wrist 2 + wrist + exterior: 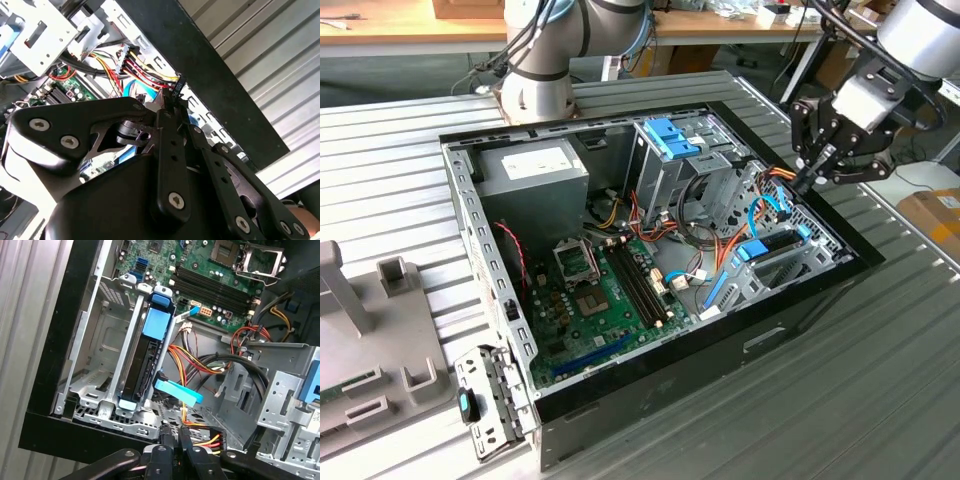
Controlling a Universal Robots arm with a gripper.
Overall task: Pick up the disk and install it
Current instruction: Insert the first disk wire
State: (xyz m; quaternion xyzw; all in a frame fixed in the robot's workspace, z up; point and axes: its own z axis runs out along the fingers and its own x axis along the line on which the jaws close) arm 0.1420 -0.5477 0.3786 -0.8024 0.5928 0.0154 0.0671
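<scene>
Looks like you're basically there: the disk [148, 352] is sitting on edge down in its drive cage [97, 347] at the corner of the computer case [650, 375], blue bracket showing (can't tell if it's fully latched). Your gripper [173, 436] has its fingers pinched on a power cable's black connector, hovering just over the case rim near the power cables [197, 362] — so not much looks left.

A robotics workshop: an open black metal computer case [650, 400] lay on a ribbed grey metal worktop [880, 400]; a grey robot-arm base [535, 85] and light wooden benches [400, 25] stood behind it.
</scene>
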